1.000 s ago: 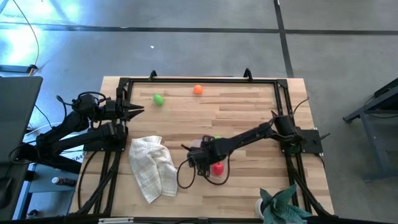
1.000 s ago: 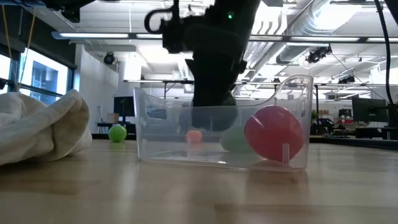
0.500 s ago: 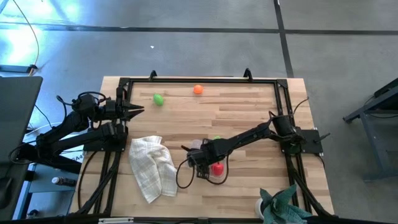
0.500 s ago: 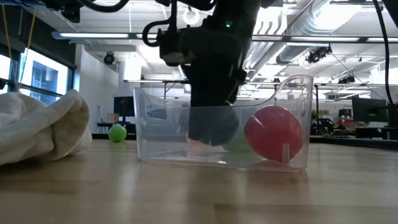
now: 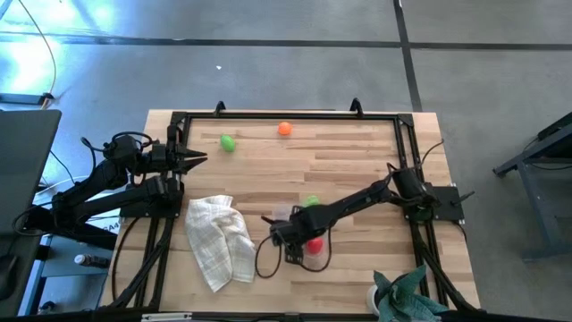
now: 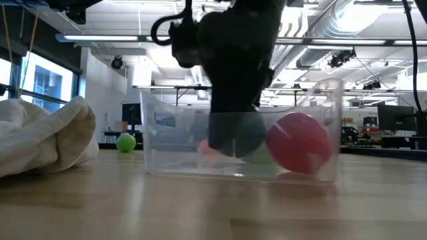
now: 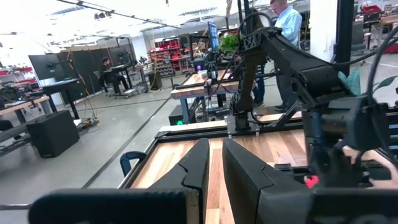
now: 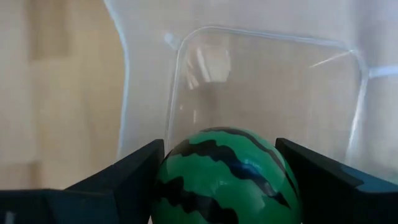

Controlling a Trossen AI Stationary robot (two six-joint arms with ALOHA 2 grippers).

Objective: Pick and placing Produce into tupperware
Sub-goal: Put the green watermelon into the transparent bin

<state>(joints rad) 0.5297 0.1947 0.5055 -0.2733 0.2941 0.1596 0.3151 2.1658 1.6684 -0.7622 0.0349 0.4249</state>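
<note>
The tupperware (image 5: pixel 304 243) sits on the worktop (image 5: pixel 357 161), right of the cloth (image 5: pixel 217 240). Two fruits (image 5: pixel 228 142) lie far behind.

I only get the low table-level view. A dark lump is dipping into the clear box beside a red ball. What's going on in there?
Observer: That lump is the right hand. Its wrist camera shows a striped watermelon toy held between its two fingers, inside the tupperware.
Operator: Is there a second arm somewhere?
Observer: Yes. From above, the left hand waits shut at the left edge of the table, well away from the box.
</note>
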